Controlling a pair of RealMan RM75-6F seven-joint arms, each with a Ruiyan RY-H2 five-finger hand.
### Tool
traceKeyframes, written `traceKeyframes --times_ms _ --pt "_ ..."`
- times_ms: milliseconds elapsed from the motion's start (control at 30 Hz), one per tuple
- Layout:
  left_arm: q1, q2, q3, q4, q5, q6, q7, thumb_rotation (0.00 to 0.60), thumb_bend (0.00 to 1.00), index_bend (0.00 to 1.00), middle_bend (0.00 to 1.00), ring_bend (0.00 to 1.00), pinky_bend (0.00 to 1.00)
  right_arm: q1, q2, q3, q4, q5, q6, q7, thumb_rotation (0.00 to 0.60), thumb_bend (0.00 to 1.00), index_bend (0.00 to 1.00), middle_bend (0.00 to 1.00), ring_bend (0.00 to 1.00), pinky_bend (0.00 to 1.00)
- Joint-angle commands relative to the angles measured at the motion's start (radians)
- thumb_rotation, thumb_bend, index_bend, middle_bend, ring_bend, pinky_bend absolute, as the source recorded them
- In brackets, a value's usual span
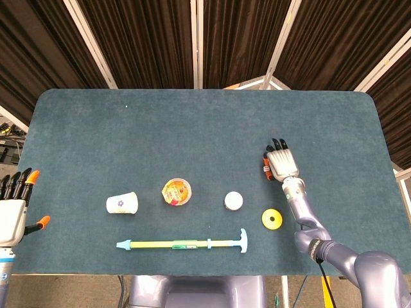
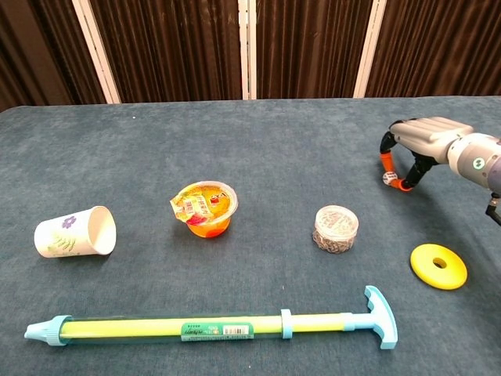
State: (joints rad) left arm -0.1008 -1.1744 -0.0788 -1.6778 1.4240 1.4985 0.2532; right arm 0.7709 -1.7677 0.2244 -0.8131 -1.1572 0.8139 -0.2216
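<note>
The small white die [image 2: 387, 178] lay on the desk [image 2: 258, 149], caged by my right hand [image 2: 415, 145], fingertips closing but no firm pinch yet; it could easily squirt out sideways.

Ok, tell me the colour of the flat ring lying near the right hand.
Yellow. The ring shows best in the chest view.

Head view looks straight down; chest view low, facing forward.
</note>
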Motion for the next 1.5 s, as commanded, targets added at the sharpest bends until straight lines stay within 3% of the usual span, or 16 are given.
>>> traceKeyframes --times_ms 33,400,700,867,1033,1233,1500 --pt "0.0 0.001 0.0 -0.001 0.001 0.001 -0.001 0.6 0.04 0.0 0.0 0.0 0.0 -0.004 0.024 0.003 -0.055 -0.021 0.043 -0.007 0.6 0.32 0.61 0.25 0.0 0.0" --pt "0.003 0.004 0.003 -0.003 0.008 0.007 -0.007 0.6 0.04 0.0 0.0 0.0 0.0 -0.058 0.184 0.021 -0.339 -0.039 0.191 -0.106 0.6 0.32 0.6 0.24 0.0 0.0" --pt "0.009 0.011 0.008 -0.016 0.026 0.022 -0.012 0.6 0.04 0.0 0.0 0.0 0.0 -0.183 0.378 0.008 -0.586 -0.022 0.317 -0.121 0.6 0.29 0.56 0.21 0.0 0.0" --pt "0.012 0.011 0.015 -0.028 0.047 0.033 0.0 0.6 0.04 0.0 0.0 0.0 0.0 -0.237 0.421 -0.021 -0.646 -0.053 0.372 -0.094 0.6 0.23 0.49 0.15 0.0 0.0" --pt "0.015 0.012 0.019 -0.039 0.069 0.048 0.008 0.6 0.04 0.0 0.0 0.0 0.0 -0.28 0.456 -0.04 -0.703 -0.07 0.419 -0.09 0.6 0.21 0.3 0.07 0.0 0.0" --pt "0.021 0.015 0.028 -0.046 0.091 0.059 0.009 0.6 0.04 0.0 0.0 0.0 0.0 -0.341 0.501 -0.058 -0.764 -0.061 0.47 -0.075 0.6 0.21 0.26 0.05 0.0 0.0" --pt "0.034 0.023 0.044 -0.053 0.126 0.08 -0.002 0.6 0.04 0.0 0.0 0.0 0.0 -0.482 0.537 -0.129 -0.759 -0.139 0.598 0.081 0.6 0.2 0.23 0.01 0.0 0.0"
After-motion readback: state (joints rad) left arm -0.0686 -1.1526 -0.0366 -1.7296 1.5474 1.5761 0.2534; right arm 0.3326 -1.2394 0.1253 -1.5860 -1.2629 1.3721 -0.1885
